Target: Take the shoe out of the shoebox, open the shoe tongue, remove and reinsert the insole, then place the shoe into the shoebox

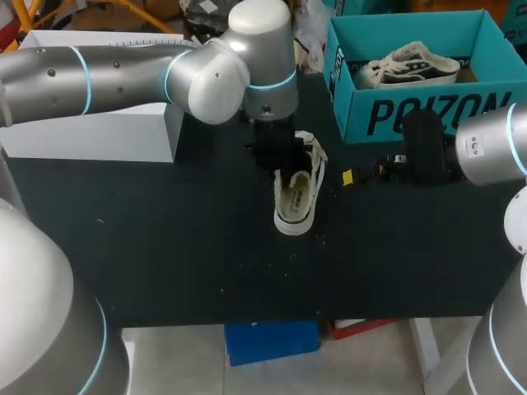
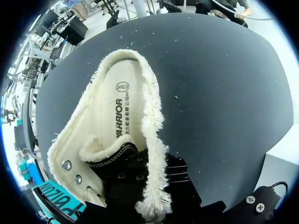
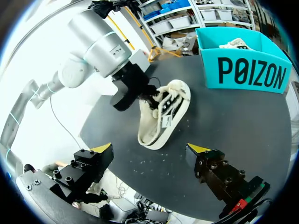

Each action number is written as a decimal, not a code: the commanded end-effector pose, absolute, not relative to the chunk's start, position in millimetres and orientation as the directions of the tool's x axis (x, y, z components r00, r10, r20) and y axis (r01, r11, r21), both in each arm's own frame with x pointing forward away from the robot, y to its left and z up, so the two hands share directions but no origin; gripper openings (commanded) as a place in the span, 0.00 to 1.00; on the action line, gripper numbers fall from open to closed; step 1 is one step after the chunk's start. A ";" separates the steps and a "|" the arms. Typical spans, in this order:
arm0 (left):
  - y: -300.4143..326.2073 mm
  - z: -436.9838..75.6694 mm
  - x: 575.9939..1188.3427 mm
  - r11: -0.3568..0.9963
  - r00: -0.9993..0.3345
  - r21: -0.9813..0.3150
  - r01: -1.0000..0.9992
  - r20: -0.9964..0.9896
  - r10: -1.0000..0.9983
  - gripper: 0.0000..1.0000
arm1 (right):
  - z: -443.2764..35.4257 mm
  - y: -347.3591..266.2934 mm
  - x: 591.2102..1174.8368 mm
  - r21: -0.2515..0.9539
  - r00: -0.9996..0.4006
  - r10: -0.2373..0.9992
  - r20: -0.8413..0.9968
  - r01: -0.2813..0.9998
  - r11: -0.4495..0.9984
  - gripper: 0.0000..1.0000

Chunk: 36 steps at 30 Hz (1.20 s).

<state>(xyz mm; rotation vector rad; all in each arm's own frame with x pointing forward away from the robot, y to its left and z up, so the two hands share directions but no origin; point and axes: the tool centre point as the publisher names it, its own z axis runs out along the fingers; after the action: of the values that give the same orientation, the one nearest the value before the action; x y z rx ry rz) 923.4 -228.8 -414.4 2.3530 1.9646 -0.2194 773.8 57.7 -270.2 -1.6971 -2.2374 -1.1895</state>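
Black table point(image 1: 165, 247), white box point(image 1: 90, 136) on its rear left, pale specks point(image 1: 221, 289) scattered.

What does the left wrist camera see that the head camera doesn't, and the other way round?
Only the left wrist view: metal eyelets and the round stamp on the insole. Only the head view: a second shoe inside the shoebox, a white box, and my left arm. Both: the fluffy-edged shoe on the black table, plus a bit of the teal shoebox.
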 end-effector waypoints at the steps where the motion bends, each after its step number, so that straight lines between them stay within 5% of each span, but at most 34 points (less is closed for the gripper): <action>1: -227.4 -397.9 920.0 -0.184 0.179 -0.020 0.983 -0.161 0.971 0.00 | -270.1 59.2 774.6 0.518 -0.376 0.781 0.498 0.851 0.079 1.00; 12: -226.2 -310.2 910.1 -0.098 0.110 0.070 0.993 -0.213 0.971 0.00 | -270.1 59.2 774.6 0.518 -0.376 0.781 0.498 0.851 0.079 1.00; 26: -144.9 -195.6 931.7 0.584 -0.508 0.114 0.804 -0.380 0.773 0.00 | -270.1 59.2 774.6 0.518 -0.376 0.781 0.498 0.851 0.079 1.00; 36: 1.9 -172.1 945.2 0.853 -0.751 0.086 0.514 -0.435 0.497 0.00 | -270.1 59.2 774.6 0.518 -0.376 0.781 0.498 0.851 0.079 1.00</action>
<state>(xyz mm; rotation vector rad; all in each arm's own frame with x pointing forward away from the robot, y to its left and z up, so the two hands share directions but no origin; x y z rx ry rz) 981.5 -66.9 -213.9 1.2542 2.4865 -0.0672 773.8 57.7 -270.2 -1.6971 -2.2374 -1.1895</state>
